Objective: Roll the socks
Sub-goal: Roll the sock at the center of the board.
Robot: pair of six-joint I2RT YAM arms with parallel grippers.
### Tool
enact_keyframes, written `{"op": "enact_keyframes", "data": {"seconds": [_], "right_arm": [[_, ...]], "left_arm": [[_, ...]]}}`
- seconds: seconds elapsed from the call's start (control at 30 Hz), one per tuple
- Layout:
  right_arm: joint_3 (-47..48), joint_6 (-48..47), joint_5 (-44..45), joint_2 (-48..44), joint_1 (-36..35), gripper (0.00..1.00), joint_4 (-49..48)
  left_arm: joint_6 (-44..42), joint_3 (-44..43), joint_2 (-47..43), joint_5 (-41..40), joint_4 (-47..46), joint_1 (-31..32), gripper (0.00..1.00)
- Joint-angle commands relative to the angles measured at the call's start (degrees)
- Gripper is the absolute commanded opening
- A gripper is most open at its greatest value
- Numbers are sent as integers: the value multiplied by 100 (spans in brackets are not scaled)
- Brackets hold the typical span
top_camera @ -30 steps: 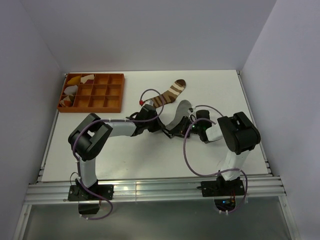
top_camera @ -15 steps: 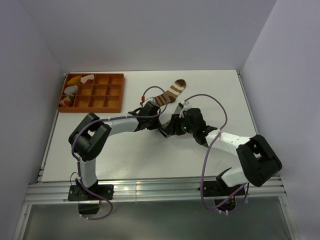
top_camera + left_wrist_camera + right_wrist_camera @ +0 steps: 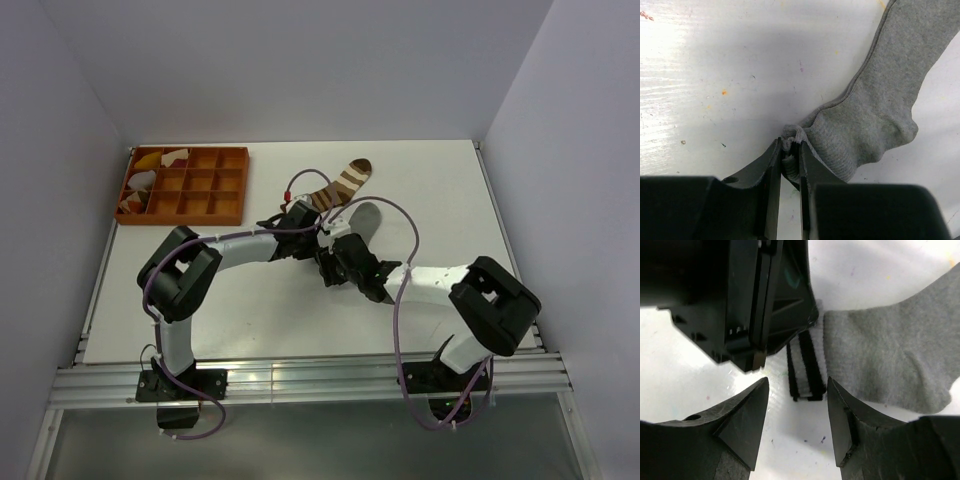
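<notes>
Left gripper (image 3: 789,152), pinching a thin fold of the plain grey fabric sock (image 3: 875,120) at lower centre, may lose it if the spread right gripper (image 3: 796,390) knocks it.

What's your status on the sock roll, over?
Left gripper shut on grey sock edge. Right gripper open at striped cuff. Left gripper's body crowds right's fingers. Beyond, brown sock flat.

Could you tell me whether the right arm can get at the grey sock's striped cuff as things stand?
Probably yes. The right gripper stands open with the striped cuff lying just ahead of it, nothing between. The left gripper, shut on the grey sock, crowds the cuff's far side.
</notes>
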State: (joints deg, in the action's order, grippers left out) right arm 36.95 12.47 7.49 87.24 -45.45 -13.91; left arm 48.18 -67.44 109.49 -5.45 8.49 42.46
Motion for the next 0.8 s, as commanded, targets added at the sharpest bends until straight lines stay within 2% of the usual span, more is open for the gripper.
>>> {"op": "enact_keyframes", "data": {"seconds": [0.0,0.4,0.6,0.77], "right_arm": [[383,-368,770,152,-183,57,-33],[498,-395,877,741,-614,53,-226],[138,-96,824,400,-640,53,-647],[-108,-210,930,-14,-623,53,-946]], "left_arm": [[-283,-111,107,-88,407,35,0],[-125,-147,178,44,364,8,0],[42,11,134,141,179,-18,0],[86,108,125,220,127,-80,0]]}}
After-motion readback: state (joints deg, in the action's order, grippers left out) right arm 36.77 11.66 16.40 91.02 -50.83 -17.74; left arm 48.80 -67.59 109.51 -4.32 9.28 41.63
